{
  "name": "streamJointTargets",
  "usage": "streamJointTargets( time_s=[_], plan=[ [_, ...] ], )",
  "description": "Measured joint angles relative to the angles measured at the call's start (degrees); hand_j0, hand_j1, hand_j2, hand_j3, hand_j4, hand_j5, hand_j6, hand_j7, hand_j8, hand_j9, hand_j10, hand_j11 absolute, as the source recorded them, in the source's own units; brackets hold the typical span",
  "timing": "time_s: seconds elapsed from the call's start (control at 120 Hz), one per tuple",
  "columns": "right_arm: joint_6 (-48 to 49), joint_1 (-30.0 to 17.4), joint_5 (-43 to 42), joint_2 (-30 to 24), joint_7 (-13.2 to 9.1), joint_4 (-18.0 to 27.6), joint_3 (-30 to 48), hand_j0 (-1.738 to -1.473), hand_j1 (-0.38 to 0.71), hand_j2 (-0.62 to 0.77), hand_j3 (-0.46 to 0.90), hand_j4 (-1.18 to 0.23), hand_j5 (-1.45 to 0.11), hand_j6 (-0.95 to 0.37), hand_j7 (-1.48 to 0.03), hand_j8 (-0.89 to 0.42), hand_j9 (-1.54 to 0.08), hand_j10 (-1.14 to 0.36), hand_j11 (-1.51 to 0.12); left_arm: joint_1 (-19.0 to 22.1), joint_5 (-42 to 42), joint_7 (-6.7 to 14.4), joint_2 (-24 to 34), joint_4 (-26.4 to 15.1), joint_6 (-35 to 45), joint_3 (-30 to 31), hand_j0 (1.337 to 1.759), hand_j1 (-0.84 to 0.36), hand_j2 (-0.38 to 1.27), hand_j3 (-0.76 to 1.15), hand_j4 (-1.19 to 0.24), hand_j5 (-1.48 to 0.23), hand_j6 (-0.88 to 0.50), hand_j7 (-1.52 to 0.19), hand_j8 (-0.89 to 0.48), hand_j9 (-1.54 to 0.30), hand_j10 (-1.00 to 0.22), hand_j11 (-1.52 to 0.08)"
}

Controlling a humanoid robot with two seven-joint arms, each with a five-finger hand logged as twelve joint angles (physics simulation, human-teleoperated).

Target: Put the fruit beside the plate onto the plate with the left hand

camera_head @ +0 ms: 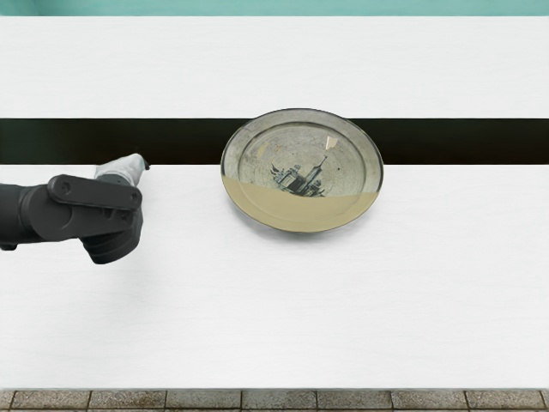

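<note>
Your left hand (103,219) sat well left of the plate (287,209), clenched around the fruit (123,168), of which only 1 pale grey end showed past the knuckles. You needed a firm grip before lifting off the tabletop (343,300), then a level carry to the plate's middle, releasing low so the fruit could not roll off.

White, smooth, matt tabletop (360,292) crossed by a flat black band (480,142). The plate (364,146) is glossy glazed ware, mirror-grey above and tan below, with a dark printed motif. The robot hand (103,219) has a dark grey, matt, plastic-looking shell. The fruit (122,169) shows pale grey, smooth skin. The floor (274,400) is of rough, mottled stone tiles.
</note>
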Motion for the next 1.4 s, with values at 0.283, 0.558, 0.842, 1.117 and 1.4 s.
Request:
streamJointTargets(
  time_s=[0.283,0.558,0.842,1.117,1.4],
  plan=[
    [0.0,0.0,0.0,0.0,0.0,0.0,0.0,-1.658,-0.31,-0.01,0.00,-0.03,-0.04,-0.03,-0.04,-0.03,-0.04,-0.03,-0.04,-0.2,-0.4,0.0,0.0,0.5,-1.6,0.0,1.622,-0.01,-0.34,0.81,-0.26,-0.31,-0.26,-0.31,-0.26,-0.31,-0.25,-0.31],
    [0.0,0.0,0.0,0.0,0.0,0.0,0.0,-1.658,-0.31,-0.01,0.00,-0.03,-0.04,-0.03,-0.04,-0.03,-0.04,-0.03,-0.04,-1.8,-0.8,0.0,1.5,0.4,-5.9,-0.5,1.635,0.03,-0.08,0.25,-0.25,-0.32,-0.25,-0.32,-0.25,-0.32,-0.25,-0.32],
    [0.0,0.0,0.0,0.0,0.0,0.0,0.0,-1.658,-0.31,-0.01,0.00,-0.03,-0.04,-0.03,-0.04,-0.03,-0.04,-0.03,-0.04,-2.4,-2.7,0.0,2.8,0.4,-10.0,-1.5,1.658,-0.02,-0.01,0.11,-0.30,-0.38,-0.28,-0.36,-0.30,-0.38,-0.30,-0.38],
    [0.0,0.0,0.0,0.0,0.0,0.0,0.0,-1.658,-0.31,-0.01,0.00,-0.03,-0.04,-0.03,-0.04,-0.03,-0.04,-0.03,-0.04,-2.4,-3.5,0.0,3.5,0.7,-10.8,-1.9,1.658,-0.25,0.08,0.03,-0.51,-0.64,-0.30,-0.43,-0.38,-0.47,-0.50,-0.65],
    [0.0,0.0,0.0,0.0,0.0,0.0,0.0,-1.658,-0.31,-0.01,0.00,-0.03,-0.04,-0.03,-0.04,-0.03,-0.04,-0.03,-0.04,-2.4,-3.5,0.0,3.5,0.9,-11.1,-1.9,1.657,-0.42,0.18,0.01,-0.67,-0.86,-0.29,-0.46,-0.40,-0.46,-0.56,-0.88]
  ],
)
